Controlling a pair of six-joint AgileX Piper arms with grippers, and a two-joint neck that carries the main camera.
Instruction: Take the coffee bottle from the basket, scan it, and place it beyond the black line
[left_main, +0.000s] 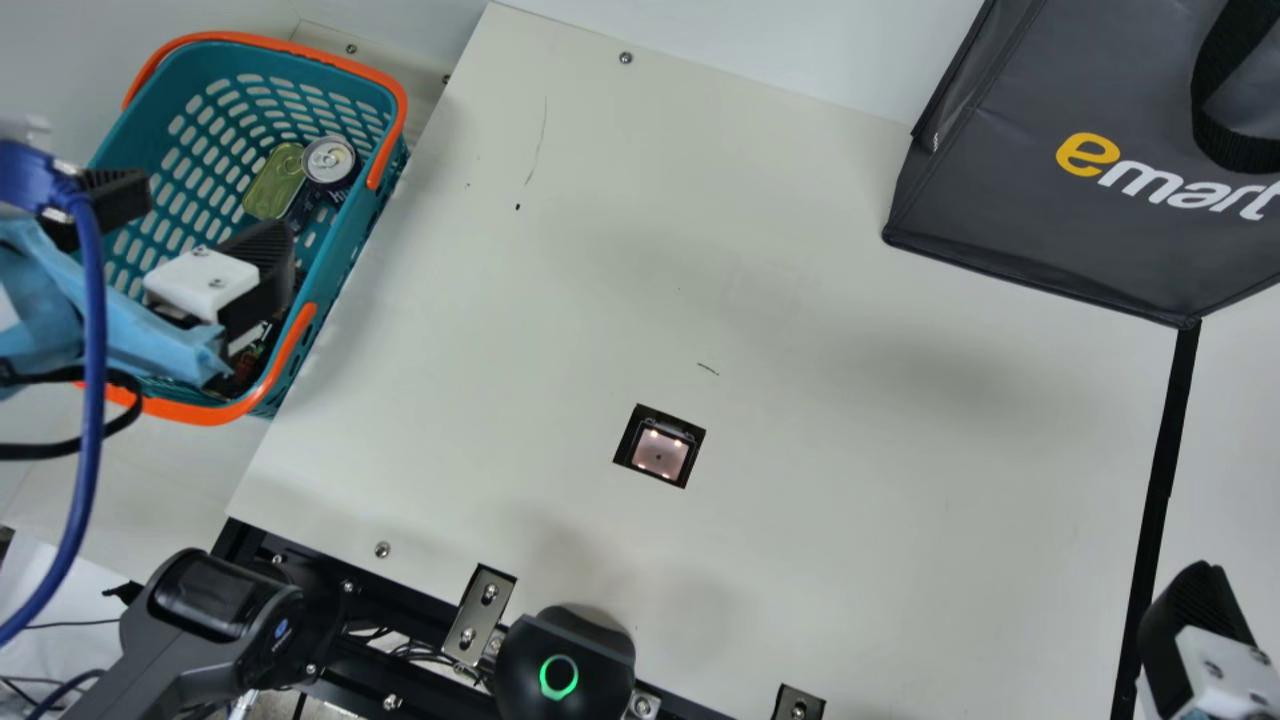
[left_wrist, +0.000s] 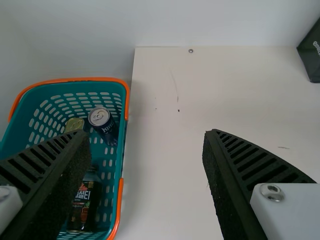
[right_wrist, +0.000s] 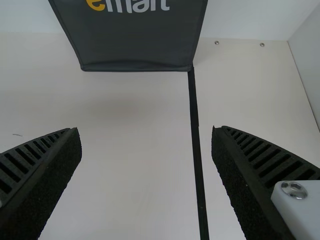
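Observation:
My left gripper (left_main: 190, 225) is over the teal basket (left_main: 364, 235) in the main view, its fingers wide apart and empty. In the left wrist view, the left gripper (left_wrist: 145, 165) stands open above the basket's side, and a dark bottle with a printed label (left_wrist: 84, 202) lies in the basket (left_wrist: 119, 165), partly behind one finger. The right gripper (left_main: 1190, 640) is at the main view's lower right, near the black line (left_main: 1160, 480). The right wrist view has the right gripper (right_wrist: 147, 160) open, with the black line (right_wrist: 195, 120) between its fingers.
A dark can (left_main: 330, 162) and a yellowish tin (left_main: 274, 182) lie in the basket. A scanner window (left_main: 660, 447) is set into the tabletop (left_main: 850, 420). The dark grey bag (left_main: 1040, 230) stands at the back right, by the line's far end.

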